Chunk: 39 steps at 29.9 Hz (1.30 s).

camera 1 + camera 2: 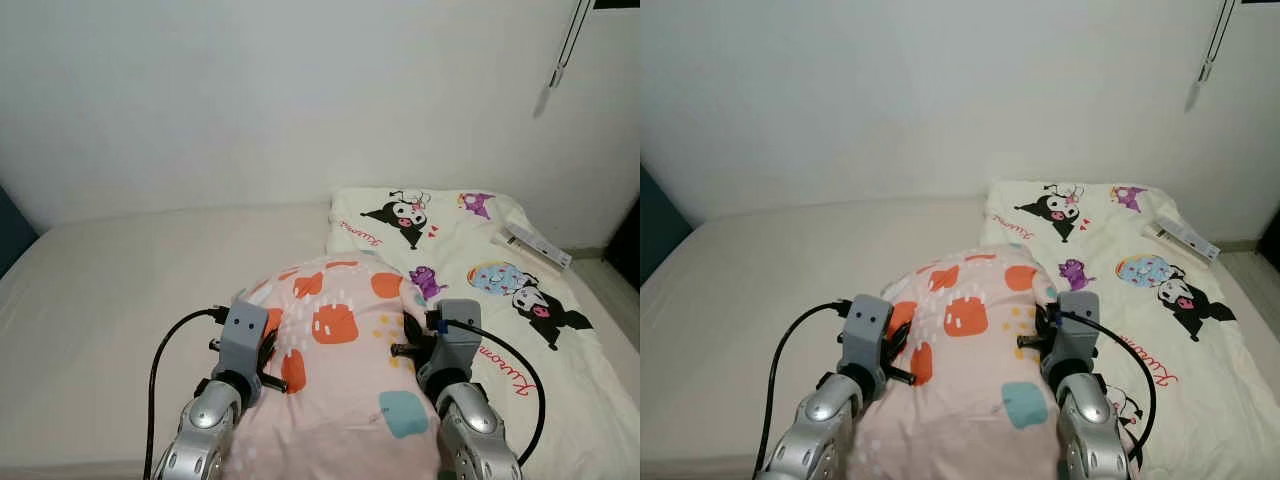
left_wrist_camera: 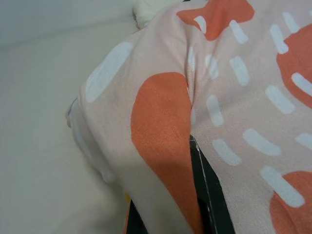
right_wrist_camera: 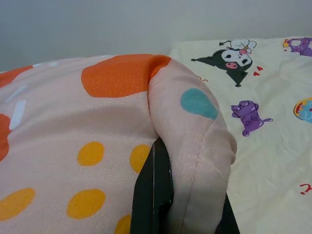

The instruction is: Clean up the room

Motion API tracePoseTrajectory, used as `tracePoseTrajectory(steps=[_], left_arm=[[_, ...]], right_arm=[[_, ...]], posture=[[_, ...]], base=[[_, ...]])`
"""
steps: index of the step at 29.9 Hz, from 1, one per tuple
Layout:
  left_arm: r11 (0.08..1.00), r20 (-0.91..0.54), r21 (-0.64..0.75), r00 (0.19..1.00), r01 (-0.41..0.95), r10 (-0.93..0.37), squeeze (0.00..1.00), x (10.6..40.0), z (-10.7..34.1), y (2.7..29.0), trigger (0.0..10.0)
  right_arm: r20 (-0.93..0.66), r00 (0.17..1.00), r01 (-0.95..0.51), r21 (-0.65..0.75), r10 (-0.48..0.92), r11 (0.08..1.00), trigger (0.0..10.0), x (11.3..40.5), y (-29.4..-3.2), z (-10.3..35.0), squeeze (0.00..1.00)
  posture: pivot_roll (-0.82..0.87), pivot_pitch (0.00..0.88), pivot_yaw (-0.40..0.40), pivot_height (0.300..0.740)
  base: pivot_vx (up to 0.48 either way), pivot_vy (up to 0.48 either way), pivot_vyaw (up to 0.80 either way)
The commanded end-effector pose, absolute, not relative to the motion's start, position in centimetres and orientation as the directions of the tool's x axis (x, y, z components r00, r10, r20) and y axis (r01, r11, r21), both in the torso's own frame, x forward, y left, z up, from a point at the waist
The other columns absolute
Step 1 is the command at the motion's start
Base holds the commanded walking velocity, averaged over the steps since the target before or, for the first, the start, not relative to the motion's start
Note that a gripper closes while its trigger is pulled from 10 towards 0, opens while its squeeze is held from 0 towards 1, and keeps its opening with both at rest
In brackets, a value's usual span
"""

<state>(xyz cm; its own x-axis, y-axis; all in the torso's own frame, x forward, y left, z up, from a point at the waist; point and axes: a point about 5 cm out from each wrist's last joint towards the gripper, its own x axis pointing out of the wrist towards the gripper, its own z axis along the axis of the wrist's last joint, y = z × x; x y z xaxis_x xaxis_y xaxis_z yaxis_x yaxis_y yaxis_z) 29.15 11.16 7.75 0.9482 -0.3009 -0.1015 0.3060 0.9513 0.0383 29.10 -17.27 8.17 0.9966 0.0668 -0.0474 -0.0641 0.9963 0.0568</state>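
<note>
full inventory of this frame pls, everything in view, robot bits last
pillow: 1, pink with orange, teal and yellow shapes, held up between both pincers over the bed
quilt: 1, cream with cartoon prints, spread on the bed's right side
box: 1, white, on the quilt near its far right edge
bed: 1, beige, bare on the left
wall: 1, white, behind the bed
left pincer: 1, black, clamped on the pillow's left edge
right pincer: 1, black, clamped on the pillow's right edge
</note>
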Motion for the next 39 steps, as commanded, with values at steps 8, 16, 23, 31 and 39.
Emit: tracePoseTrajectory(steps=[8, 16, 23, 31, 39], left_arm=[[0.963, -0.006, 0.039, 0.964, 0.267, -0.267, 0.0, 30.1, 9.5, 12.0, 10.0], [0.964, -0.004, 0.041, 0.965, 0.263, -0.263, 0.0, 30.2, 9.6, 12.1, 10.0], [0.963, -0.007, 0.031, 0.963, 0.268, -0.268, 0.0, 30.1, 9.5, 12.1, 10.0], [0.968, -0.004, 0.016, 0.968, 0.249, -0.249, 0.0, 30.0, 9.3, 11.9, 10.0], [0.971, -0.002, 0.013, 0.971, 0.237, -0.237, 0.0, 29.9, 9.4, 12.1, 10.0]], right_arm=[[0.108, 0.992, -0.068, 0.035, 0.064, 0.997, 10.0, 30.1, -17.6, 11.0, 0.0], [0.115, 0.99, -0.082, 0.025, 0.079, 0.996, 10.0, 30.2, -17.4, 11.1, 0.0], [0.112, 0.991, -0.079, 0.026, 0.076, 0.996, 10.0, 30.1, -17.4, 10.9, 0.0], [0.098, 0.99, -0.103, 0.008, 0.101, 0.995, 10.0, 30.1, -17.7, 10.8, 0.0], [0.098, 0.989, -0.109, 0.009, 0.107, 0.994, 10.0, 30.3, -17.6, 10.8, 0.0]], posture=[[-0.01, 0.039, 0.063, 0.74], [-0.01, 0.029, 0.063, 0.74], [-0.02, 0.028, 0.064, 0.74], [-0.02, 0.029, 0.027, 0.74], [-0.01, 0.039, 0.028, 0.74]], base=[[0.0, 0.0, 0.0], [0.0, 0.0, 0.0], [0.0, 0.0, 0.0], [0.0, 0.0, 0.0], [0.0, 0.0, 0.0]])
